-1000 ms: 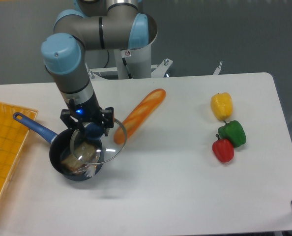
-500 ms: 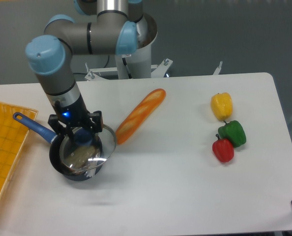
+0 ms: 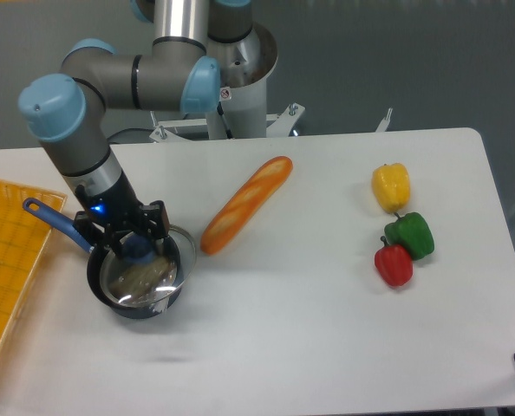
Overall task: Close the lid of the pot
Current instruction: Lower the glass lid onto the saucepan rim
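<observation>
Lid (image 3: 145, 270) and pot (image 3: 136, 279) are almost lined up now, and that is what the next move hangs on. We see the glass lid right over the black pot, with its right edge sticking out just a bit past the pot's rim. We cannot tell if the lid sits flat on the rim or hangs a little above it. The knob in the middle of the lid is right between the jaws (image 3: 136, 249), straight under the arm, and the jaws are closed on that knob. We think the lid needs only a small push to the left and down before we let go.

The pot stands at the left end of the white bench (image 3: 327, 329), and its blue handle (image 3: 56, 222) points up and to the left, toward the orange tray (image 3: 10, 260). Something brown lies inside the pot, but we cannot say what it is.

We count one pot, one lid, one arm, one long bread (image 3: 245, 205), one orange tray and three peppers: a yellow one (image 3: 391, 185), a green one (image 3: 411, 234) and a red one (image 3: 394, 263).
</observation>
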Controlling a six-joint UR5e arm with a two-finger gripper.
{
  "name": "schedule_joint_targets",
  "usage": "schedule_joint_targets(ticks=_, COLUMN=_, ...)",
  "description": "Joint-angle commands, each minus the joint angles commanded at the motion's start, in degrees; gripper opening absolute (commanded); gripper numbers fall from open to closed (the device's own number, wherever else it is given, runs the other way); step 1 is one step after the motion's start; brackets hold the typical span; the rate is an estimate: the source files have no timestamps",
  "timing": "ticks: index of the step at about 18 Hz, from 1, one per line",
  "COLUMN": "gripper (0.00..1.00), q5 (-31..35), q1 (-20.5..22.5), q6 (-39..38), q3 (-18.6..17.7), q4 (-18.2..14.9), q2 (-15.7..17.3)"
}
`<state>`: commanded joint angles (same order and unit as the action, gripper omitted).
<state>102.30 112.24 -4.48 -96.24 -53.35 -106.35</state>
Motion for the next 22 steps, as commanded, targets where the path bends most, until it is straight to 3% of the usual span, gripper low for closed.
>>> schedule_joint_targets(ticks=22, gripper=0.23, q5=5.01, q1=-3.69, q6=-1.76, q3=-0.44, q4=0.35, q2=-3.43)
